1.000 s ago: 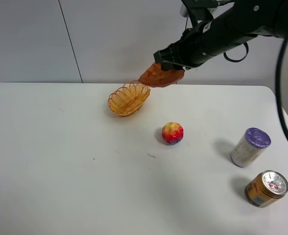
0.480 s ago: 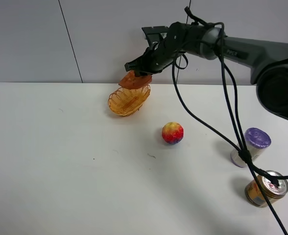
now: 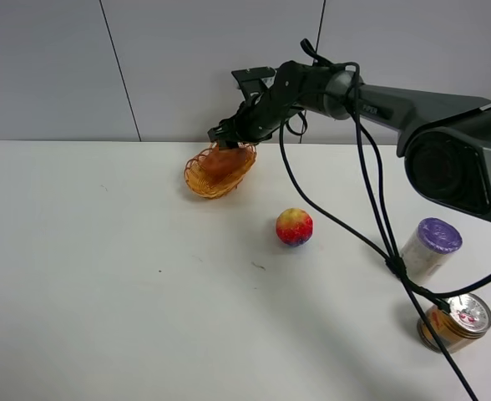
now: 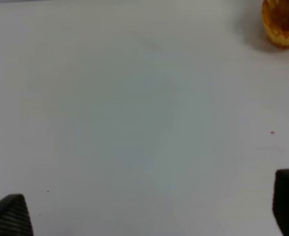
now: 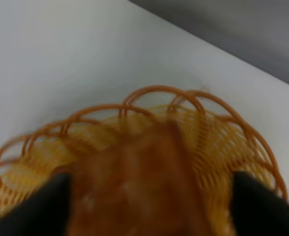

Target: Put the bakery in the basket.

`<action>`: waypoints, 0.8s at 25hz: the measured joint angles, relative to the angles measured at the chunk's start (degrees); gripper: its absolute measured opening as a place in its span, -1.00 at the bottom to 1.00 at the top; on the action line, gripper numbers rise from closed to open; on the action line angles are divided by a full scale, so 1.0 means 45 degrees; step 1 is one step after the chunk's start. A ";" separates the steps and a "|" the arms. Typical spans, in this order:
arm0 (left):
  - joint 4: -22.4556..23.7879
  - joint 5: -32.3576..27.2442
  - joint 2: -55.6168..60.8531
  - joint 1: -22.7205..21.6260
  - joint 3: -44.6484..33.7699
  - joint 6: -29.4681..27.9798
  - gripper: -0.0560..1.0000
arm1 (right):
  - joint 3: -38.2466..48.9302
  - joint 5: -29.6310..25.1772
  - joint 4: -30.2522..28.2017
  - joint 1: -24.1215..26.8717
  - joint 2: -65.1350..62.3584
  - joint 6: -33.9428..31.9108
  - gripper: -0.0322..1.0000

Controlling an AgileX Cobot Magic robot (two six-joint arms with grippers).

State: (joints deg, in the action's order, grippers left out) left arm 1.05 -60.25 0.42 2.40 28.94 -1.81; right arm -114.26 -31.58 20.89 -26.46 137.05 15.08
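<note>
The orange-brown waffle (image 3: 219, 161) lies inside the tan wicker basket (image 3: 204, 185) at the back middle of the white table. My right gripper (image 3: 234, 136) hovers just above the basket's far rim with its jaws spread. In the right wrist view the waffle (image 5: 134, 187) is blurred, between the two dark fingers and clear of the one at the right, over the basket's looped rim (image 5: 149, 91). My left gripper (image 4: 149, 216) is open and empty over bare table, far from the basket (image 4: 282, 24). It is out of the exterior view.
A red-yellow fruit ball (image 3: 294, 226) sits in front of the basket. A purple-lidded can (image 3: 427, 251) and an orange can (image 3: 454, 322) stand at the front right. A black cable (image 3: 379, 225) hangs from the right arm across the right side of the table.
The right arm carried the waffle leftwards and down to the basket. The waffle has left the gripper and now lies in the basket.
</note>
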 joint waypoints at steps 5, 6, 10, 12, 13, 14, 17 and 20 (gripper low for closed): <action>0.0000 0.0000 0.0000 0.0000 0.0000 0.0000 0.99 | -0.0014 0.0468 0.0315 -0.0153 -0.0062 -0.0032 0.94; 0.0000 0.0000 0.0000 0.0000 0.0000 0.0000 0.99 | -0.0014 0.0326 0.0358 -0.0168 -0.0174 -0.0070 0.96; 0.0000 0.0000 0.0000 0.0000 0.0000 0.0000 0.99 | -0.0003 -0.0913 0.0300 -0.0182 -0.1376 -0.0107 0.97; 0.0000 0.0000 0.0000 0.0000 0.0000 0.0000 0.99 | -0.0003 -0.1572 0.0288 -0.0193 -0.2622 -0.0121 0.97; 0.0000 0.0000 0.0000 0.0000 0.0000 0.0000 0.99 | -0.0003 -0.1806 0.0240 -0.0219 -0.3324 -0.0149 0.98; 0.0000 0.0000 0.0000 0.0000 0.0000 0.0000 0.99 | -0.0003 -0.1979 0.0077 -0.0272 -0.3934 -0.0253 0.97; 0.0000 0.0000 0.0000 0.0000 0.0000 0.0000 0.99 | -0.0003 -0.2335 -0.0747 -0.0431 -0.5974 -0.0909 0.97; 0.0000 0.0000 0.0000 0.0000 0.0000 0.0000 0.99 | -0.0003 -0.2873 -0.1933 -0.0430 -0.7952 -0.1798 0.97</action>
State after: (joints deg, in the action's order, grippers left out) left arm 1.05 -60.25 0.42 2.40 28.94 -1.81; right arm -114.27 -44.51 12.18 -28.39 101.27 6.99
